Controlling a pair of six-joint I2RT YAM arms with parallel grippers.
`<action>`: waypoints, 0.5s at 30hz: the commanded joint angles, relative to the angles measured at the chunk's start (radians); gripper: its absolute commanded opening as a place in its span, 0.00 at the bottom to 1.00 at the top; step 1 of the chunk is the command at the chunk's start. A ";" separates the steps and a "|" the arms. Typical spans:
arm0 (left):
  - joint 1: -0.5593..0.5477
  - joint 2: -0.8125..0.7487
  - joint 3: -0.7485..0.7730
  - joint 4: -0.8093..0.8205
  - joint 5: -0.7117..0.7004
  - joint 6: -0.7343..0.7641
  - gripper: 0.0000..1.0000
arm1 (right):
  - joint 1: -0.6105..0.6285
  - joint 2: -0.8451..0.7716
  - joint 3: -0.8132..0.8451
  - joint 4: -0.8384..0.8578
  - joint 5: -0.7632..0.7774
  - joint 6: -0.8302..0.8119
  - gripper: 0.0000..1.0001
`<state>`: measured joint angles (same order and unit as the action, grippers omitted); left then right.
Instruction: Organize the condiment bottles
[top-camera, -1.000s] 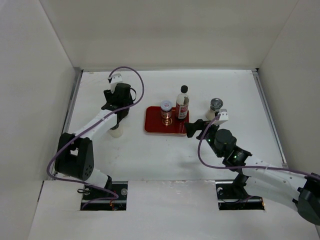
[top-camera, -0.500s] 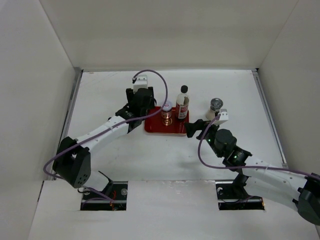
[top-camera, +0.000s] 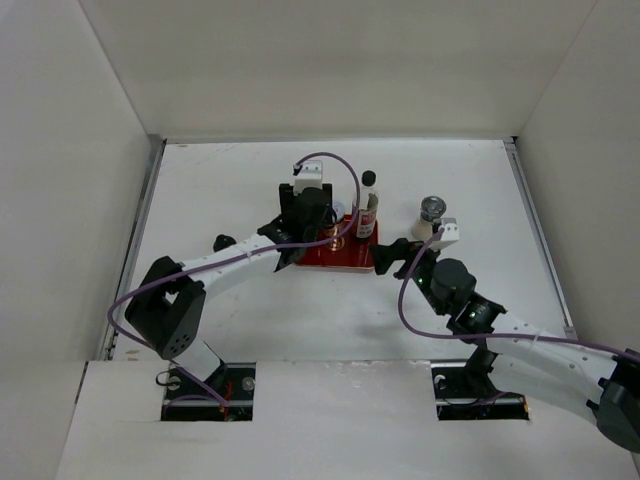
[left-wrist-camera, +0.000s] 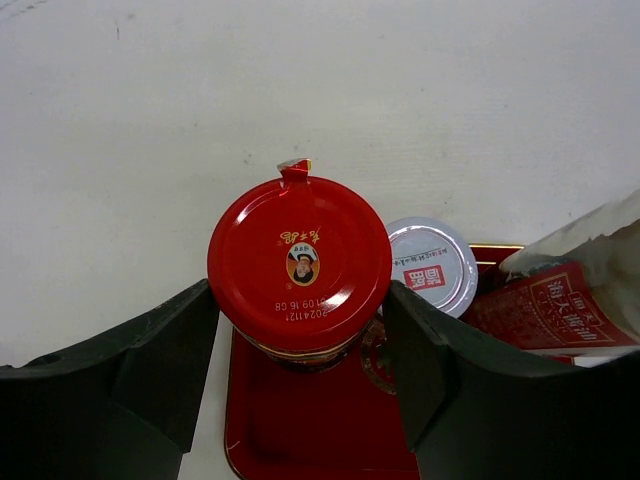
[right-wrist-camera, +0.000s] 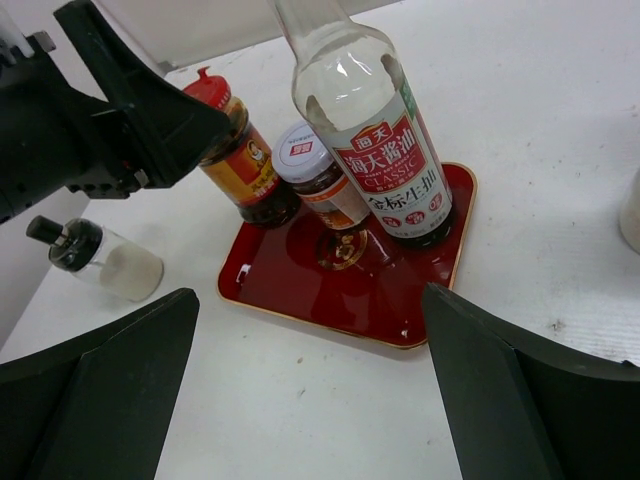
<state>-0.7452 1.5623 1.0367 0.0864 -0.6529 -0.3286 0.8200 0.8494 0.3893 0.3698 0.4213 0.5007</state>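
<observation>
The left arm (top-camera: 230, 262) reaches from its base forward and to the right, with its elbow low. Its wrist (top-camera: 310, 205) sits above the left part of the red tray (top-camera: 340, 262). The left fingers (left-wrist-camera: 150, 370) point mostly forward and slightly down and press against both sides of the red-lidded jar (left-wrist-camera: 300, 260), at the tray's left edge. The right arm (top-camera: 530, 345) stretches low from its base toward the tray's near right corner. The right fingers (right-wrist-camera: 100, 390) are spread wide apart with nothing between them, just short of that corner and aimed across the tray.
</observation>
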 joint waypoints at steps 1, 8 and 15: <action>-0.003 -0.039 0.040 0.193 -0.044 0.007 0.32 | 0.011 -0.015 0.013 0.052 -0.007 -0.005 1.00; -0.001 -0.042 -0.044 0.295 -0.045 0.007 0.32 | 0.011 -0.007 0.013 0.055 -0.016 -0.001 1.00; 0.014 -0.013 -0.153 0.459 -0.060 0.010 0.32 | 0.011 -0.013 0.013 0.055 -0.021 0.001 1.00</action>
<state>-0.7403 1.5715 0.8944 0.2977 -0.6701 -0.3210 0.8200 0.8494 0.3893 0.3698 0.4107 0.5011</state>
